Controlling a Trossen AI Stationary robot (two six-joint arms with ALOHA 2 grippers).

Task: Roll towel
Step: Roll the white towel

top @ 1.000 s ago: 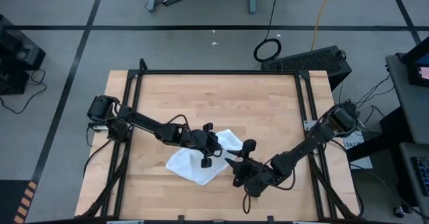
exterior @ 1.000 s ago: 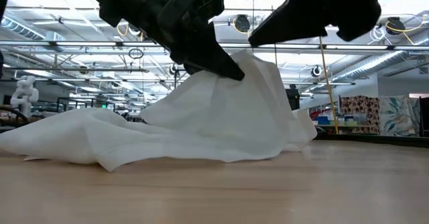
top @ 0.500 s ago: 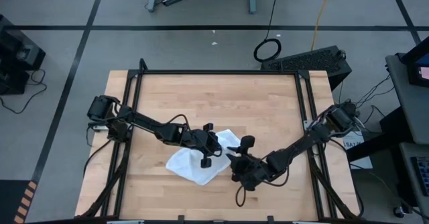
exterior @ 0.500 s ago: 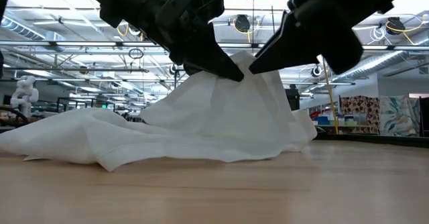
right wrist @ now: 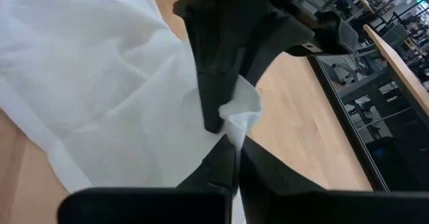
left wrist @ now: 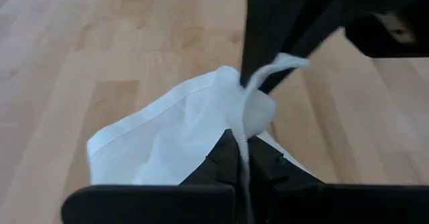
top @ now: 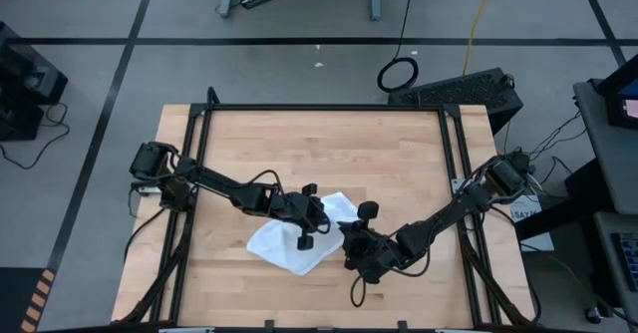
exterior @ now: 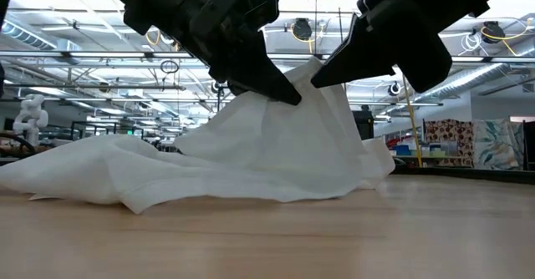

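The white towel (top: pixel 287 243) lies crumpled at the middle of the wooden table (top: pixel 399 164), a little toward the near edge. One part is pulled up into a peak (exterior: pixel 311 72), and the rest spreads over the wood (exterior: pixel 167 175). My left gripper (exterior: pixel 291 97) reaches in from the table's left and is shut on that peak. My right gripper (exterior: pixel 319 78) comes from the right and is shut on the same peak, its tips almost against the left's. My left gripper pinches a bunched fold of the towel (left wrist: pixel 253 113) between its two fingers, slanting down from the table's left. How many layers cannot be told. The fold is lifted clear, and the cloth slopes down from it to the table. My right gripper pinches the same lifted bunch (right wrist: pixel 240 117) between its two fingers, right beside the left gripper's fingertips (right wrist: pixel 213 113). It slants down from the table's right and near side. The cloth hangs below the hold onto the table.
A black metal frame (top: pixel 451 173) runs along the table's sides. Bare wood lies beyond the towel toward the far edge (top: pixel 329 139) and to the right (top: pixel 419 203).
My right gripper has moved down a little, onto the towel's lifted peak, and has shut on it beside the left gripper. The towel's peak and its spread part stay as they were.
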